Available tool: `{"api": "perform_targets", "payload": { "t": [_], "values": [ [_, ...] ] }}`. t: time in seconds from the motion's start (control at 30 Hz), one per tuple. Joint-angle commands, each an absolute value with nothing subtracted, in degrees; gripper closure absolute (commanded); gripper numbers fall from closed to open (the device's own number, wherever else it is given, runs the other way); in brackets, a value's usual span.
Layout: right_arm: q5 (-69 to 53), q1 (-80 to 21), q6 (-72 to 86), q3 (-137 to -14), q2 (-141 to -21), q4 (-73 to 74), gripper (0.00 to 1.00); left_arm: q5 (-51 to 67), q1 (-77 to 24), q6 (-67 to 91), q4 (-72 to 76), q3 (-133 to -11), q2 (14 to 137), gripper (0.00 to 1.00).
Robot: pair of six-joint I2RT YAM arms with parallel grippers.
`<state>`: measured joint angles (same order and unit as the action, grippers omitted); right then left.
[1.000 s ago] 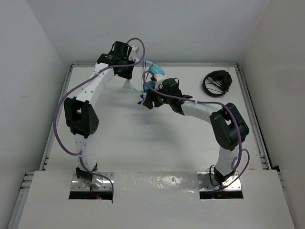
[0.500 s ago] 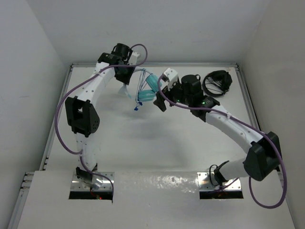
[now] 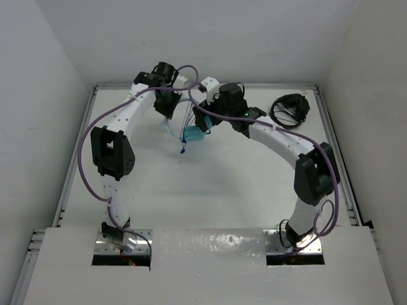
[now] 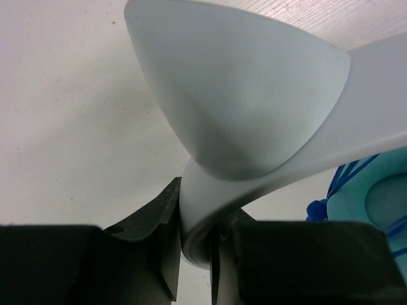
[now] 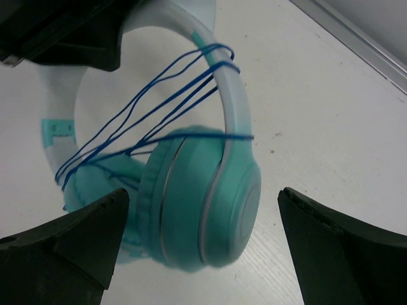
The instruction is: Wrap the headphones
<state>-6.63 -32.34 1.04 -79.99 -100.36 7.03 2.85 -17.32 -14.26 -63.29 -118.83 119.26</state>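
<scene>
Opening wide, right hand (image 5: pixel 202 194) released the wound cable (image 5: pixel 216 65); left hand (image 4: pixel 197 248) pinched the headphones' (image 5: pixel 229 210) headband (image 4: pixel 241 95); wrap looked nearly done.

A black bundle of wire loops (image 3: pixel 289 110) lies in the upper right of the top view on the white table (image 3: pixel 210 184), close to the grey edge rail (image 3: pixel 335 159). Pale walls (image 3: pixel 38 95) flank the table. A glossy white panel (image 3: pixel 210 244) spans the bottom.

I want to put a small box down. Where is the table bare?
Bare: the middle of the table, between the left arm and right arm. Crowded: the far edge around the headphones, and the wire bundle far right.
</scene>
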Motion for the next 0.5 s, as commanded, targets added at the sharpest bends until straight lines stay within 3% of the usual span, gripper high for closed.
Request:
{"api": "perform_targets", "payload": {
  "t": [0.0,0.1,0.2,0.3,0.33,0.37,0.43,0.47],
  "values": [
    [-5.89,-32.34,0.44,-88.23,-104.84,9.83,0.02,5.36,-17.67,-14.59,-62.23,-120.76,117.77,1.00],
    [-5.80,-32.34,0.61,-92.02,-109.33,12.13,0.05,6.24,-17.67,-14.77,-62.40,-120.50,117.77,1.00],
    [-3.36,-32.34,1.32,-93.25,-111.97,12.31,0.19,7.38,-17.67,-15.29,-62.84,-120.67,117.60,1.00],
    [-0.62,-32.17,0.97,-93.34,-113.73,12.83,0.38,6.33,-17.58,-15.99,-62.84,-121.03,117.07,1.00],
    [-0.27,-31.73,1.40,-93.60,-113.99,13.62,0.46,5.55,-17.58,-16.17,-62.41,-120.50,116.81,1.00],
    [-0.44,-31.55,1.93,-93.78,-114.26,13.97,0.63,5.45,-17.58,-16.35,-62.14,-120.15,116.63,1.00],
    [-1.66,-30.94,3.68,-93.78,-114.35,14.50,0.82,5.97,-17.58,-16.35,-61.52,-119.53,116.37,1.00],
    [-2.02,-30.76,4.39,-93.69,-114.35,14.59,0.97,6.15,-17.58,-16.43,-61.61,-119.53,116.45,1.00]
  ]
}}
